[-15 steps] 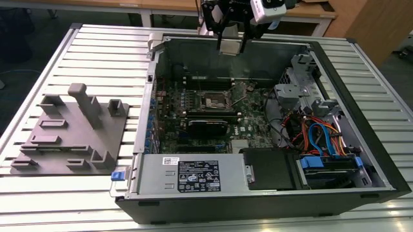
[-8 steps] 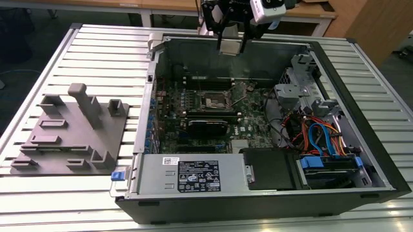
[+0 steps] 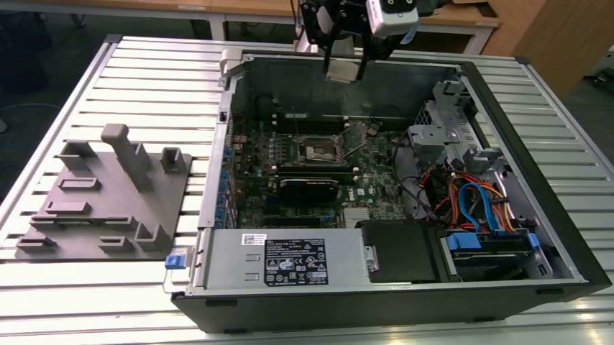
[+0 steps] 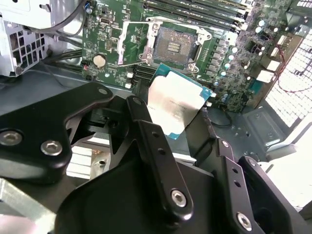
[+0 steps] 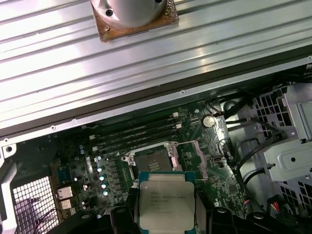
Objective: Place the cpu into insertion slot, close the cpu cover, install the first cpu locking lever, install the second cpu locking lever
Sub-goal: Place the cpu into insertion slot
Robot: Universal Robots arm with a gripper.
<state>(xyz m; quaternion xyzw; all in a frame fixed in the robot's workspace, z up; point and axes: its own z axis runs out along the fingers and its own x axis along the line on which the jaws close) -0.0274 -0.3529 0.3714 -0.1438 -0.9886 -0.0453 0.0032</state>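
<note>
You had the fingers clamped on the cpu, gripping it by two opposite edges with its silver top bare between them; no part of it touched anything else. In the exterior view your gripper hung high over the open case, close to its far wall, and the case sat on the slatted bench. The slot lay well below the fingers and nearer that camera, about the middle of the green board. In the first wrist view the cpu's free edge faced the slot, which lay just beyond that edge and apart from it. The cpu's sides ran roughly in line with the slot's sides, though I judged there was a slight twist between them. The cover stood swung open beside the slot, so the dark middle was bare and nothing sat in it. By my judgement the cpu was not yet over the slot: the slot was both under it and ahead of it, not straight beneath
</note>
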